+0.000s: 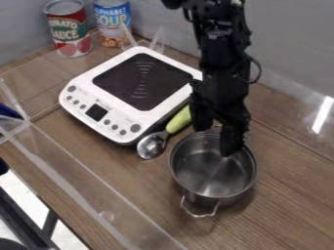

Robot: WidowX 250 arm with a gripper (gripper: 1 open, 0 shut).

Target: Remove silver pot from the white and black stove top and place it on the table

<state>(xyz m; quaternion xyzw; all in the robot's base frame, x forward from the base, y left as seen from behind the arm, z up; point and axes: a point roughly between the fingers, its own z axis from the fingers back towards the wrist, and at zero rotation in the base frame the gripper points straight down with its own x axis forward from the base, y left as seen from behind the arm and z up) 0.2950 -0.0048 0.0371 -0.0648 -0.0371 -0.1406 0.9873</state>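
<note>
The silver pot [212, 174] stands on the table [280, 156], near and to the right of the stove top [131, 88], off its black glass. The gripper [217, 132] points down over the pot's far rim with its jaws spread; one dark finger reaches inside the rim and grips nothing. A metal scoop [154, 146] and a yellow-green thing [179, 121] lie between pot and stove top. Two cans [89, 24] stand far left behind the stove top.
</note>
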